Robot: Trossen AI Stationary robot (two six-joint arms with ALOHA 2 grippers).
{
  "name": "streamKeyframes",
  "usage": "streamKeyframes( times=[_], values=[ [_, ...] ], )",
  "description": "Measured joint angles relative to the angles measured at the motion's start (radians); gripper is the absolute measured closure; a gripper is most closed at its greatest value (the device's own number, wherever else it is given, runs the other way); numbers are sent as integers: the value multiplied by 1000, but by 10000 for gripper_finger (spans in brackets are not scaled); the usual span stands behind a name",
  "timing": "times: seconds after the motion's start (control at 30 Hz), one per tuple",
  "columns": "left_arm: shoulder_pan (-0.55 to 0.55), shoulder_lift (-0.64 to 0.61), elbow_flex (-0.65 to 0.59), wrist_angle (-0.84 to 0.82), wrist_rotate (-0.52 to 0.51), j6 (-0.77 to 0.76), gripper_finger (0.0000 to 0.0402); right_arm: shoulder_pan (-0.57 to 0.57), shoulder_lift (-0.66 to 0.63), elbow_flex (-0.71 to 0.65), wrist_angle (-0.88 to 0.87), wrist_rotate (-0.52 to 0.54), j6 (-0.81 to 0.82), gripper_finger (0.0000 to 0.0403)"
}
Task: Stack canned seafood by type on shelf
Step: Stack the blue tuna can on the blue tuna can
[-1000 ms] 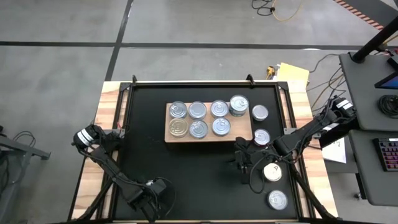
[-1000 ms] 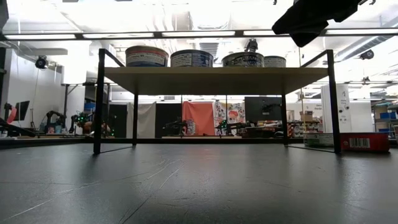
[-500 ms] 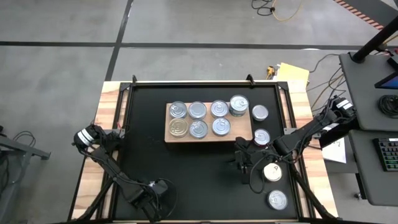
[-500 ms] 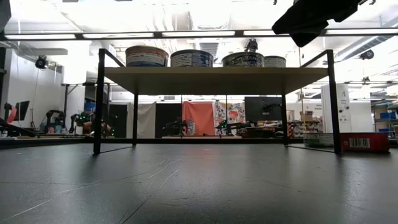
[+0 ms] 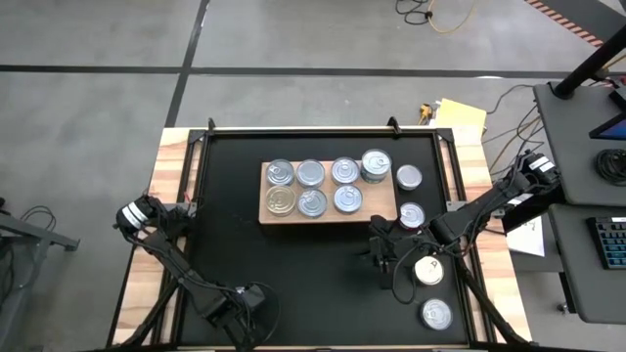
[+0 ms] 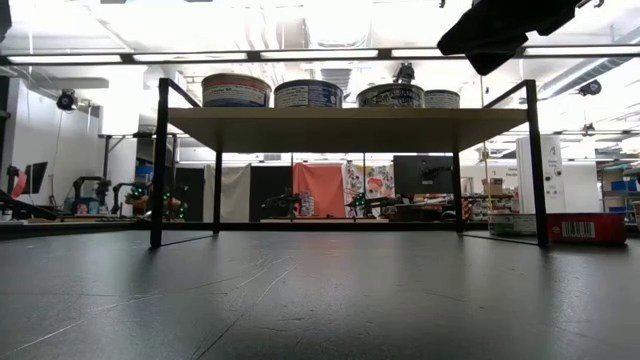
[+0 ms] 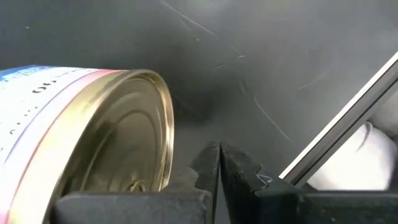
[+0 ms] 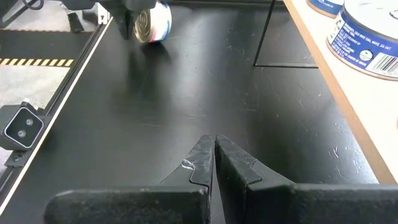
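Grippers both pressed together, empty: left gripper (image 7: 219, 163) beside a tipped can (image 7: 87, 134), right gripper (image 8: 214, 155) near shelf (image 5: 381, 206)

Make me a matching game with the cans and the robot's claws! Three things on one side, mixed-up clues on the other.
Things:
1. left gripper
2. right gripper
3. shelf

Clues:
A. light wood, with cans standing on top
B. shut, right beside a can lying on its side
C. shut, over bare black mat, just off the shelf's edge

Pairs: 1-B, 2-C, 3-A
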Motion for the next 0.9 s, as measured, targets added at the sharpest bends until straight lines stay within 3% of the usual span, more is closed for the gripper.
streamKeyframes(
  times=[0.23, 0.9],
  values=[
    [11, 0, 0, 21, -4, 0, 388, 0, 0, 0, 0, 0, -3, 394],
    [21, -3, 2, 97, -5, 2, 263, 0, 0, 0, -2, 0, -5, 394]
  ],
)
